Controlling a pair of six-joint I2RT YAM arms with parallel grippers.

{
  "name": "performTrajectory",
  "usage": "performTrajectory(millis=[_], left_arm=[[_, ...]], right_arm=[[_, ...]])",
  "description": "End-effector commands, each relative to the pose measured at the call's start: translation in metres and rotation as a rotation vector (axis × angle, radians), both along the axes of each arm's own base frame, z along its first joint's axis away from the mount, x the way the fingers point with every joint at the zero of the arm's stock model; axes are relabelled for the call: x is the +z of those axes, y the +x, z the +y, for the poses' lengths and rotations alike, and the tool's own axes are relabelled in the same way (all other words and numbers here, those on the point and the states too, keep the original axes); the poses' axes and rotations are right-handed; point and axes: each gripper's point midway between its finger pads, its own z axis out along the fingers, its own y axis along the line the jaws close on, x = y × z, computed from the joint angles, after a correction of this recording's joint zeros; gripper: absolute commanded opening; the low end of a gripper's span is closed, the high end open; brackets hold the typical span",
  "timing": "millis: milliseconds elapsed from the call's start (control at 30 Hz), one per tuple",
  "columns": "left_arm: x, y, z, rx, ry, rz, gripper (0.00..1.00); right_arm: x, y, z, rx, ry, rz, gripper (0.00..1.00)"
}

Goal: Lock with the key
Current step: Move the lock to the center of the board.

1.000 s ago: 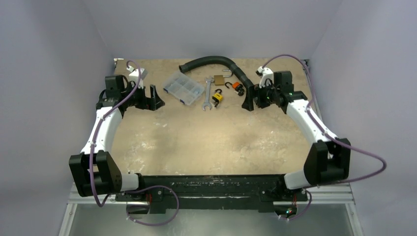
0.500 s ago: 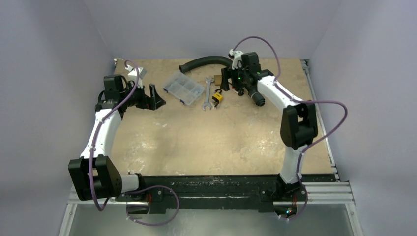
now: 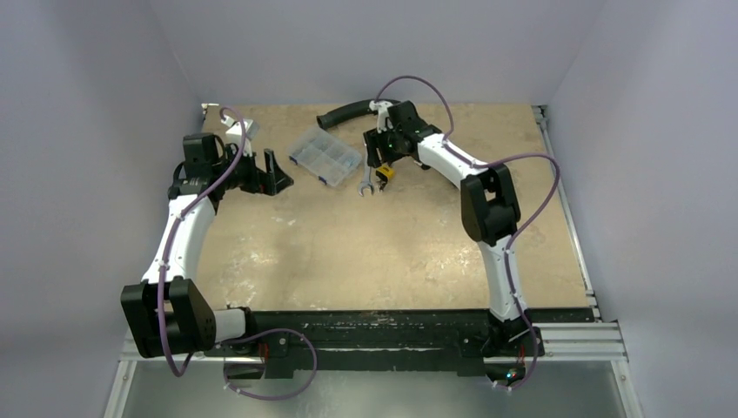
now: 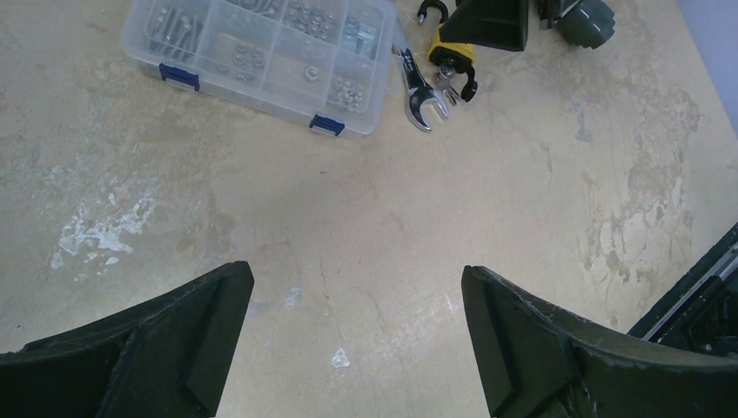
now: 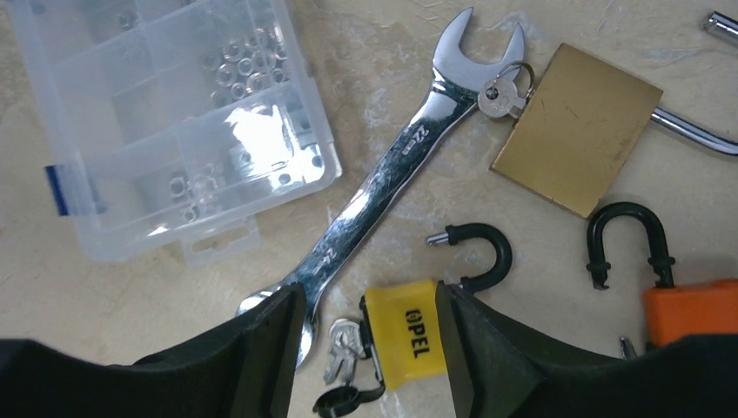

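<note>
1. The right gripper (image 5: 367,300) hangs low over the table (image 5: 540,261) with its jaws spread wide. They clamp nothing.
2. Between those jaws lies the yellow padlock (image 5: 407,344). Its body sits close against one finger (image 5: 496,348), and there is a gap on the other side.
3. In that gap, hard by the padlock's body, lies a small bunch of keys (image 5: 344,344). I cannot tell whether one of them sits in the keyhole.
4. Just ahead of the jaw tips, the padlock's black shackle (image 5: 483,252) stands open with its free end clear of the body.
5. Just outside the jaws, on the padlock's side, sits an orange padlock (image 5: 692,309), partly hidden by the finger.
6. A steel wrench (image 5: 383,187) runs slantwise ahead of the jaws, with its near end at the other finger.
7. Farther ahead lies a brass padlock (image 5: 579,131). A small key on a ring (image 5: 500,91) rests at its corner, touching the wrench's open head.
8. Ahead and off to the wrench's side stands a clear compartment box (image 5: 174,131) holding small nuts.
9. The left gripper (image 4: 355,274) has its jaws wide apart too, with only bare table between them.
10. The same box, wrench and yellow padlock lie well ahead of the left jaws.
11. A black hose (image 3: 344,111) curves along the table's far edge, behind the right gripper.
</note>
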Motion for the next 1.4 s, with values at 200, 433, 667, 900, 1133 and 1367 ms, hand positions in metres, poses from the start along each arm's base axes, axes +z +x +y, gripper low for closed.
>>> performTrajectory(millis=[200,433,667,900,1133,1367], left_arm=[[0.006,0.001,-0.004,-0.015,-0.008,-0.035,1.00],[0.006,0.002,-0.001,0.000,0.002,-0.040,1.00],[0.009,0.000,-0.002,-0.005,0.000,-0.046,1.00],[0.012,-0.003,-0.006,-0.021,-0.013,-0.053,1.00],[0.014,-0.007,-0.009,-0.038,-0.022,-0.068,1.00],[0.015,-0.005,-0.009,-0.031,-0.035,-0.069,1.00]], right_arm=[[-0.007,0.025,-0.010,-0.057,-0.140,-0.083,0.62],[-0.024,0.006,-0.011,-0.006,-0.170,-0.038,0.59],[-0.029,-0.031,-0.022,0.125,-0.224,-0.007,0.49],[-0.007,-0.091,-0.040,0.289,-0.237,0.006,0.43],[0.037,-0.118,-0.066,0.088,-0.168,-0.057,0.94],[0.038,-0.135,-0.088,-0.201,-0.056,-0.056,0.99]])
